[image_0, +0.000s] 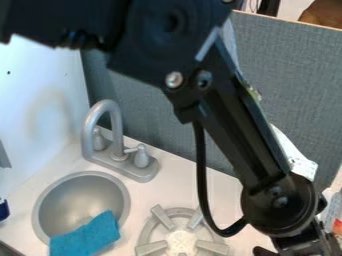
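Black and low down, the claw (304, 245) is well to the right of the round grey sink (77, 187), out past the stove ring (152, 247). I can't tell how far open it is, or if it has hold of something. The big black arm (234, 120) comes from the top, goes over the back right of the sink, and slants down to the right. A black cord (202, 175) hangs in a loop beside it.

The blue cloth (87, 237) lies over the front edge of the sink, partly over the bowl. It is longer one way, and that long way runs on a slant. One end points up and right, and the other points down and left.

Just behind the sink is a grey tap (119, 142) with a bent neck and two knobs. The stove ring sits on the white desk (184, 182), to the right of the sink. Behind the desk is a grey wall (287, 75).
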